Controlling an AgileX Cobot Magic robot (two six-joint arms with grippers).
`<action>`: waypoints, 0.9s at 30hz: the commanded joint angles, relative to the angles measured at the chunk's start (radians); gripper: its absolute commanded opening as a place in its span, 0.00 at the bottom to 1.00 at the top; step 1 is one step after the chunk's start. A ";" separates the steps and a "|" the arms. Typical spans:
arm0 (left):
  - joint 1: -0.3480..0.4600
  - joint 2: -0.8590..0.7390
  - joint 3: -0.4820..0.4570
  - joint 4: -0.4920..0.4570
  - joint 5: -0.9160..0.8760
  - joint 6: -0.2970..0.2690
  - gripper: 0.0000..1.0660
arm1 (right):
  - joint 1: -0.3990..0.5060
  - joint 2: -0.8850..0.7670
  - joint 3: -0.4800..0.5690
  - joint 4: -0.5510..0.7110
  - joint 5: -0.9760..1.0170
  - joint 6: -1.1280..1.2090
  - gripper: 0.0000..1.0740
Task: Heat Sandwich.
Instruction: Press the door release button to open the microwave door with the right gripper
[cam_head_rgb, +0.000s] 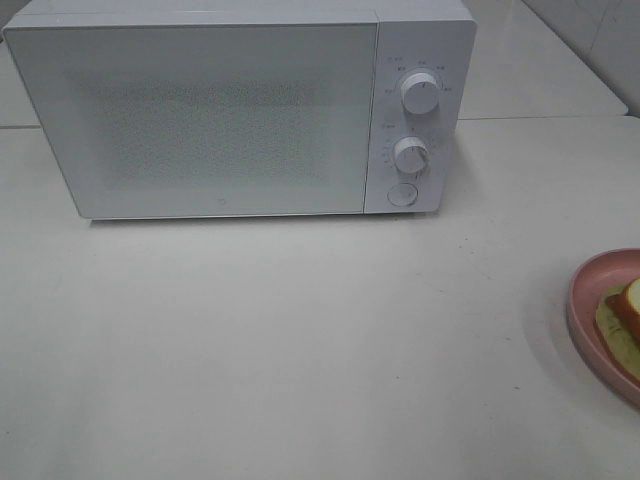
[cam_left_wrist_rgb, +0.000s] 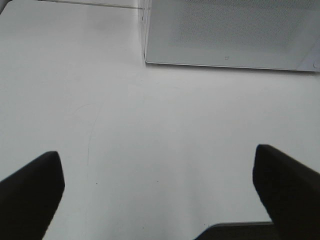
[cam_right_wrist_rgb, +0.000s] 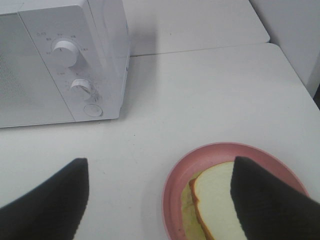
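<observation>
**Step in hand.** Judged as the opening of the task: nothing is heated yet. The microwave (cam_head_rgb: 200, 115) stands at the back of the desk (cam_head_rgb: 250, 340) with its door shut. The sandwich (cam_right_wrist_rgb: 215, 200) lies on the pink plate (cam_head_rgb: 590, 300) at the front right of the desk, well apart from the microwave. The high camera cuts off part of it.

**My end effectors.** The left end effector (cam_left_wrist_rgb: 156, 151) is spread wide and holds nothing. It hangs over bare desk in front of the microwave's left corner. The right end effector (cam_right_wrist_rgb: 160, 160) is also spread wide and empty, above the near side of the plate, with one finger (cam_right_wrist_rgb: 265, 200) covering part of the sandwich from the wrist camera. I cannot tell whether it touches anything.

**Next move.** The door must come open before the sandwich can go in. The round button (cam_head_rgb: 402, 194) below the two knobs looks like the release, though I cannot confirm that. My right arm is better placed for the sandwich. The bread looks soft, so the grip should be gentle.

**Edges and room.**
- The desk between microwave and plate is bare and gives ample travel.
- The plate's raised rim stands in the way of a low approach.
- The desk's right edge and a wall lie beyond the plate.
- I cannot tell which way the door swings, so I should keep the space in front of it free.
</observation>
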 joint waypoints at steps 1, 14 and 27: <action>0.003 -0.023 0.001 -0.004 -0.015 0.000 0.91 | 0.000 0.056 -0.001 -0.010 -0.082 0.004 0.71; 0.003 -0.023 0.001 -0.004 -0.015 0.000 0.91 | 0.000 0.289 -0.001 -0.010 -0.230 0.004 0.71; 0.003 -0.023 0.001 -0.004 -0.015 0.000 0.91 | 0.000 0.536 -0.001 -0.010 -0.499 0.004 0.71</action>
